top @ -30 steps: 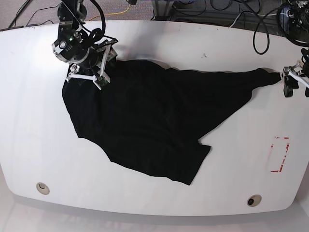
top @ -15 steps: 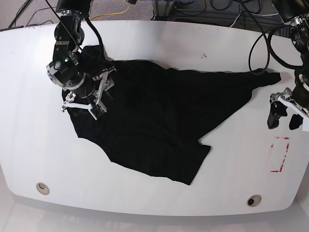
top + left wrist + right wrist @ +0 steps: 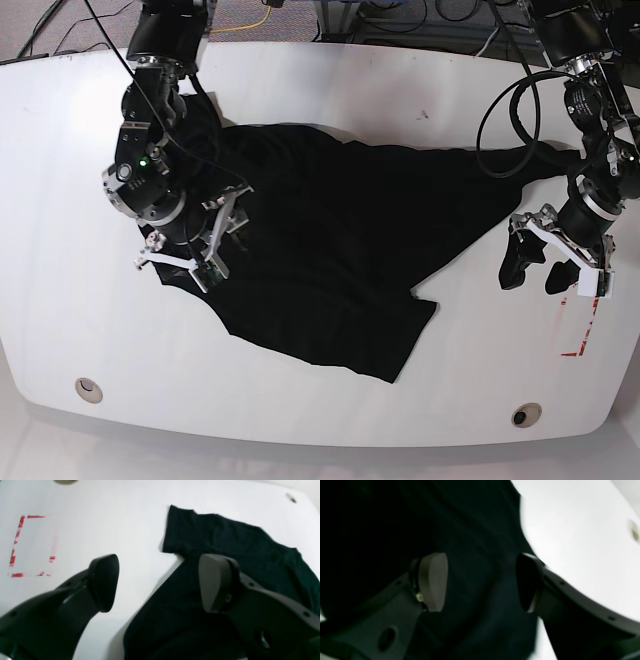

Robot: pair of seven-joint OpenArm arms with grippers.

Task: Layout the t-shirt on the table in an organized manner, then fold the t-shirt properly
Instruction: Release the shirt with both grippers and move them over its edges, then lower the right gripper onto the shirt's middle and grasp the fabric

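The black t-shirt (image 3: pixel 330 230) lies spread and wrinkled across the white table (image 3: pixel 320 80), stretched to a point at the far right. My right gripper (image 3: pixel 178 265) hangs open over the shirt's left edge. In the right wrist view its pads (image 3: pixel 432 580) have only dark cloth (image 3: pixel 475 530) below them. My left gripper (image 3: pixel 535 272) is open over the shirt's right side. In the left wrist view one of its fingers (image 3: pixel 217 585) is above the cloth (image 3: pixel 225 537) and the other above bare table (image 3: pixel 112 517). Nothing is held between its jaws (image 3: pixel 157 580).
A red tape rectangle (image 3: pixel 580 320) (image 3: pixel 32 545) marks the table at the right, just beside my left gripper. Grommet holes sit near the front edge at the left (image 3: pixel 88 388) and the right (image 3: pixel 526 413). Cables (image 3: pixel 420 15) lie behind the table's far edge.
My right gripper has slid from the shirt's far left corner toward the front along its left edge. My left gripper has left the shirt's right tip and come forward and inward.
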